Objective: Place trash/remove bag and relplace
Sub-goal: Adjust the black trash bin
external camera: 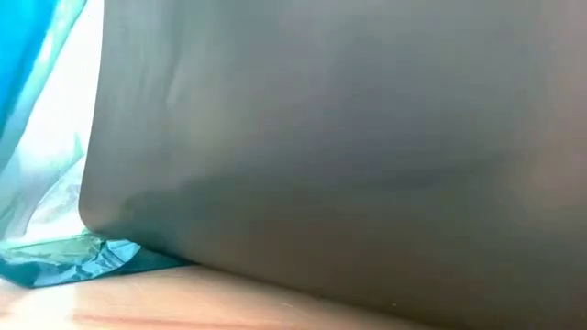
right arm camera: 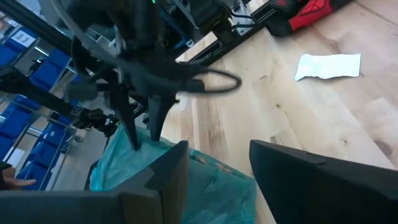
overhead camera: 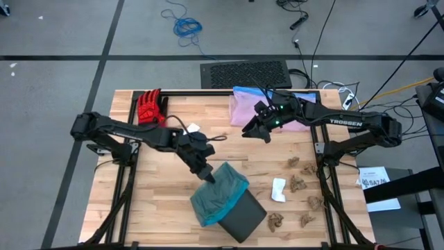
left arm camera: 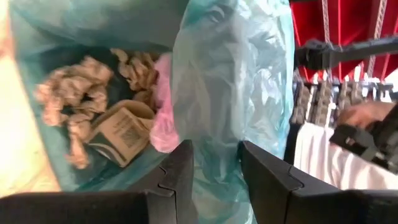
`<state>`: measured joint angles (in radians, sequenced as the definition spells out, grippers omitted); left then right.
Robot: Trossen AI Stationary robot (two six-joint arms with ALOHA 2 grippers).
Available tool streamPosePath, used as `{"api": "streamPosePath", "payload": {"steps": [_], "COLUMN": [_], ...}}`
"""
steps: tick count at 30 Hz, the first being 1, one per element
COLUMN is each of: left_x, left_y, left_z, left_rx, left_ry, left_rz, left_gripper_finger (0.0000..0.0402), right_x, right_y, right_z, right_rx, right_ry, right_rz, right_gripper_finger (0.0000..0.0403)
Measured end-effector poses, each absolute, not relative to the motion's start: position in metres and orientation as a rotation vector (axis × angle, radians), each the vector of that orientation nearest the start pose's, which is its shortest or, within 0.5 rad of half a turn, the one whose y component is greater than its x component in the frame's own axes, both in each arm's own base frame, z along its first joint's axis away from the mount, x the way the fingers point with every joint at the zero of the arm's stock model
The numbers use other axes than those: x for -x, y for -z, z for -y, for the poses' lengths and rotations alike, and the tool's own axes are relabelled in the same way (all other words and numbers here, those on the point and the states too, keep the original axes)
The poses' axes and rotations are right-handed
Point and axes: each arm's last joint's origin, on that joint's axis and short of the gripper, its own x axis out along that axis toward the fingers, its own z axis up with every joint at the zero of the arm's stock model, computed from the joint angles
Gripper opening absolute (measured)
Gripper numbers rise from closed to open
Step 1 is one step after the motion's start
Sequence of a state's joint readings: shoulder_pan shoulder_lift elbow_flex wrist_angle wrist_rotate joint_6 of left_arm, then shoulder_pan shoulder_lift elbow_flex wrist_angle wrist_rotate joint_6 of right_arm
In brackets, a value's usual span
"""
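here, crinkly teal bag (overhead camera: 216, 192), left gripper (overhead camera: 207, 175) jaws part open at its rim, right gripper (overhead camera: 251, 130) jaws apart

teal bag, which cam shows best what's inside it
The left wrist view: it looks into the teal bag, showing crumpled brown paper and a printed scrap, with the left gripper part open at the rim. The high view shows only its outside over the dark bin; the low view a corner; the right wrist view its outside.

Red gloves (overhead camera: 150, 106), pink bag (overhead camera: 250, 107), crumpled paper scraps (overhead camera: 297, 184) on wooden table (overhead camera: 159, 187); dark bin (overhead camera: 243, 217) tipped over.
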<state>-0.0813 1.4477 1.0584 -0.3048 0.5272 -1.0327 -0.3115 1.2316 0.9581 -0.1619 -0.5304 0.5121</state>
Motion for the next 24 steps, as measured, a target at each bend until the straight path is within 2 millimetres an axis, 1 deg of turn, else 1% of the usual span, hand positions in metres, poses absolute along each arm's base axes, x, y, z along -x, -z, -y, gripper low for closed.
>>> {"api": "streamPosePath", "payload": {"steps": [4, 7, 11, 13, 16, 17, 20, 22, 24], "left_x": [-0.316, -0.324, -0.330, -0.332, -0.333, -0.333, -0.331, -0.328, -0.323], "left_y": [-0.260, -0.259, -0.254, -0.252, -0.252, -0.253, -0.257, -0.265, -0.281], "left_z": [0.043, 0.046, 0.047, 0.049, 0.050, 0.050, 0.050, 0.048, 0.046], "left_rx": [1.127, 1.122, 1.120, 1.118, 1.114, 1.114, 1.103, 1.096, 1.073], "left_ry": [0.240, 0.291, 0.306, 0.309, 0.327, 0.331, 0.338, 0.336, 0.333], "left_rz": [-0.953, -0.918, -0.901, -0.902, -0.902, -0.897, -0.891, -0.884, -0.885], "left_gripper_finger": [0.0128, 0.0128, 0.0120, 0.0096, 0.0028, 0.0016, 0.0007, 0.0005, 0.0004], "right_x": [-0.260, -0.260, -0.260, -0.260, -0.260, -0.260, -0.260, -0.260, -0.260], "right_y": [-0.305, -0.305, -0.305, -0.305, -0.305, -0.305, -0.305, -0.306, -0.307], "right_z": [0.068, 0.068, 0.068, 0.068, 0.068, 0.068, 0.068, 0.068, 0.068], "right_rx": [-0.682, -0.683, -0.686, -0.686, -0.686, -0.686, -0.685, -0.684, -0.679], "right_ry": [-0.111, -0.119, -0.133, -0.133, -0.132, -0.132, -0.132, -0.133, -0.137], "right_rz": [-0.448, -0.449, -0.451, -0.451, -0.451, -0.451, -0.450, -0.447, -0.434], "right_gripper_finger": [0.0165, 0.0165, 0.0165, 0.0165, 0.0165, 0.0165, 0.0165, 0.0165, 0.0164]}}
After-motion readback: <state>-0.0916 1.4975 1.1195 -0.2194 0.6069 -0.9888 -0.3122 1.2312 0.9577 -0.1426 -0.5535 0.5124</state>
